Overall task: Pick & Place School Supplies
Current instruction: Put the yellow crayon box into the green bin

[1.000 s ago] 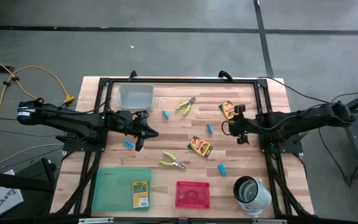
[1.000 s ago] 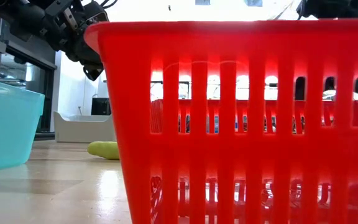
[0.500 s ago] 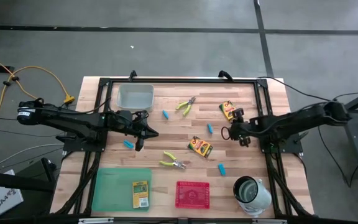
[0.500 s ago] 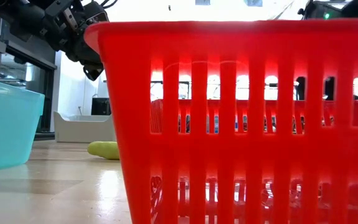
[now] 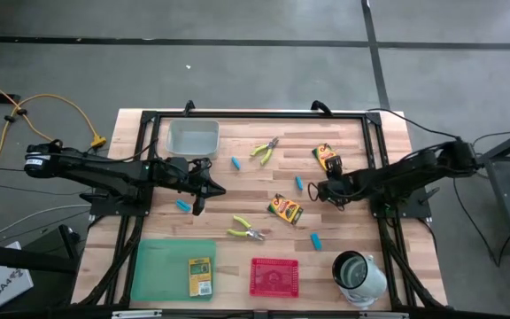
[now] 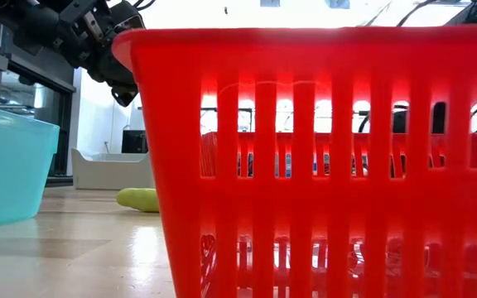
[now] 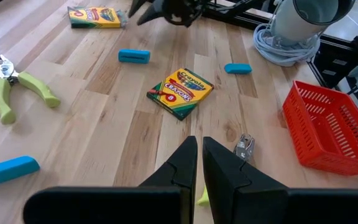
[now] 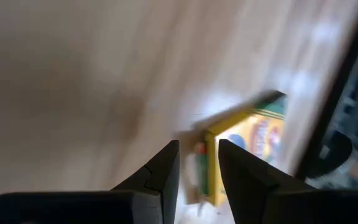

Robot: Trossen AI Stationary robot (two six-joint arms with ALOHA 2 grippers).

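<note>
I'm keeping the right end effector (image 5: 316,190) slightly open and empty between two crayon boxes (image 5: 284,210) on the tabletop (image 5: 237,186) to line up a grasp; left end effector (image 5: 218,190) waits, nearly closed, empty.

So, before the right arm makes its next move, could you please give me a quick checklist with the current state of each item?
1. Right gripper empty: ok, nothing between its fingers in its wrist view.
2. Right fingers parted enough to grasp: ok, the gap is narrow but wide enough for a crayon box's edge.
3. A target nearby: ok, a crayon box lies on the table just ahead of the gripper, with a blue piece beside it.
4. Left gripper out of the way: ok, it sits over the table's left half, fingers nearly together, holding nothing.
5. Drop-off places free: ok, the red basket looks empty; the green tray holds one crayon box.
</note>
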